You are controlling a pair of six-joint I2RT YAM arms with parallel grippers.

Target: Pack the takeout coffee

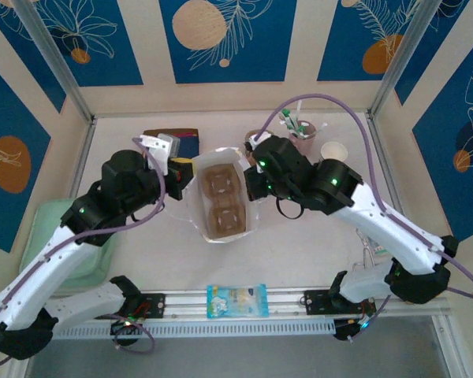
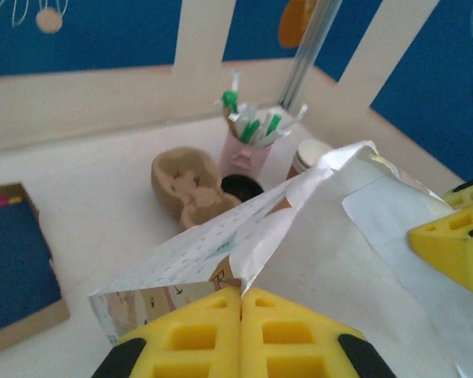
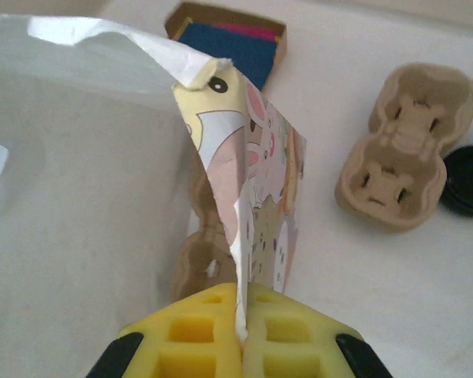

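**Both pincers pinched on the bag rim; coffee cup outside the bag.**

Left pincer (image 1: 178, 175) and right pincer (image 1: 252, 172) each have their yellow pads pressed flat on opposite rim edges of the paper bag (image 1: 221, 153), which stands open between them. Inside the bag, between the pincers, lies a two-well pulp carrier (image 1: 223, 201). The takeout coffee (image 1: 333, 152) stands upright on the table right of the right pincer, near the pink cup (image 1: 301, 135) holding green-and-white stirrers. A second pulp carrier (image 3: 402, 169) touches a black lid (image 3: 467, 181), ahead-right of the right pincer. A shallow brown box (image 1: 173, 142) with blue and pink contents sits just beyond the left pincer. Bag print: cartoon animals; small teal marks unreadable.
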